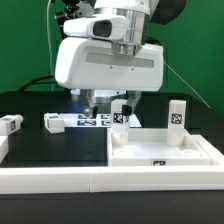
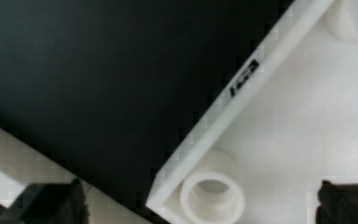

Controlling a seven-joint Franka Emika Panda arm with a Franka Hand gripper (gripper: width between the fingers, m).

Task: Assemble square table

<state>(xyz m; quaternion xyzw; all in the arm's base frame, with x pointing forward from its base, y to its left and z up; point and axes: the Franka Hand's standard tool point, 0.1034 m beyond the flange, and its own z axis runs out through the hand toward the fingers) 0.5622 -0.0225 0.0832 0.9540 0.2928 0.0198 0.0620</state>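
Observation:
The white square tabletop (image 1: pixel 165 152) lies recessed face up at the exterior view's right. In the wrist view its corner (image 2: pixel 282 120) carries a round screw hole (image 2: pixel 211 192) and a tag on the rim (image 2: pixel 243 80). My gripper (image 1: pixel 108 103) hangs over the slab's near-left corner. It is open and empty, with the holed corner between the dark fingertips (image 2: pixel 43 205). Two white tagged legs stand upright at the slab's back corners. Two more legs (image 1: pixel 55 123) (image 1: pixel 10 124) lie on the black table at the left.
The marker board (image 1: pixel 95 121) lies flat behind the gripper. A long white border wall (image 1: pixel 90 180) runs along the front. A white strip (image 2: pixel 7 160) crosses the wrist view beside one finger. A green backdrop stands behind.

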